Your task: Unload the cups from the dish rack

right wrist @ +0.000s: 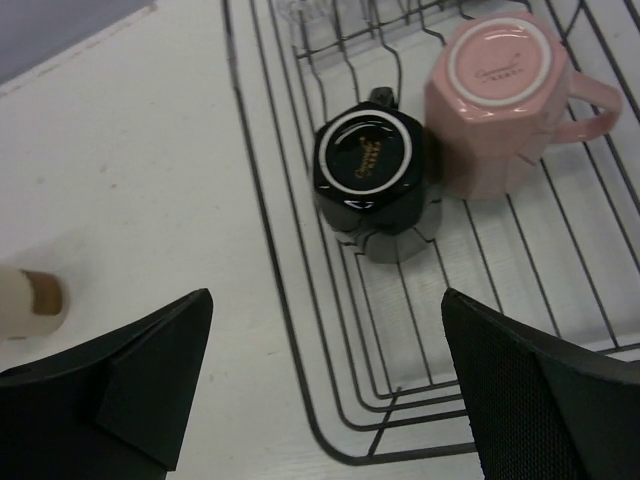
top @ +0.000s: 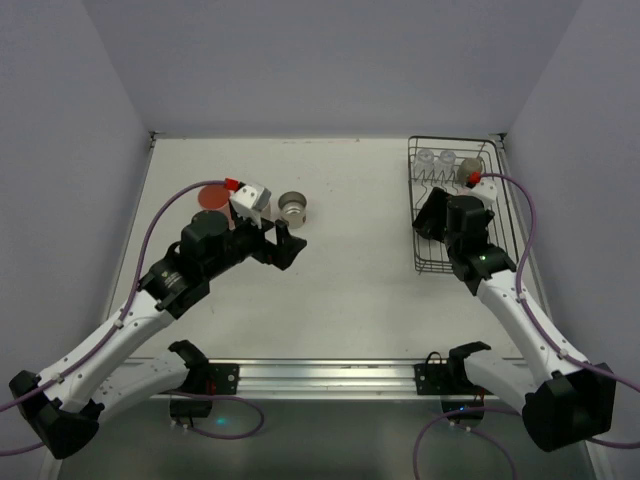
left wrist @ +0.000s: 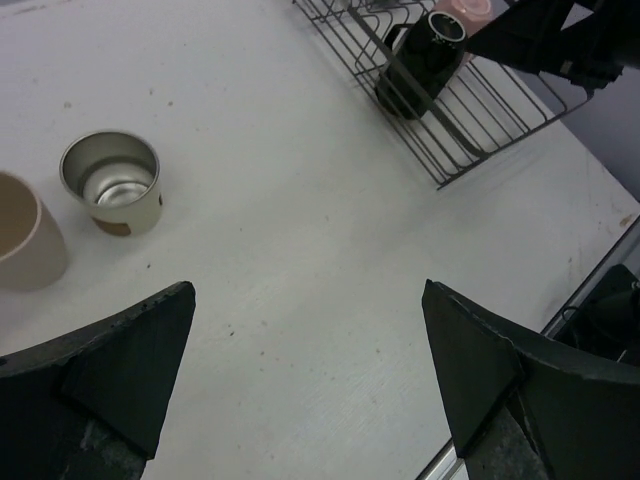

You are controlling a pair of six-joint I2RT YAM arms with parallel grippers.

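The black wire dish rack (top: pixel 417 262) stands at the right. In it, a dark handled mug (right wrist: pixel 370 165) and a pink handled mug (right wrist: pixel 497 90) sit upside down side by side. Two clear glasses (top: pixel 436 158) and a grey-olive cup (top: pixel 466 172) are at its far end. My right gripper (right wrist: pixel 325 300) is open and empty above the rack's near left corner (right wrist: pixel 300 330), short of the dark mug. My left gripper (left wrist: pixel 306 290) is open and empty over bare table. The silvery metal cup (left wrist: pixel 112 182), tan cup (left wrist: pixel 25 235) and salmon-pink tumbler (top: pixel 212 196) stand on the table beyond it.
In the top view the left gripper (top: pixel 290 243) is just near of the metal cup (top: pixel 293 209), and the right gripper (top: pixel 432 222) covers the dark mug. The left wrist view shows the dark mug (left wrist: pixel 420 62) in the rack (left wrist: pixel 470 150). Walls enclose the table on three sides.
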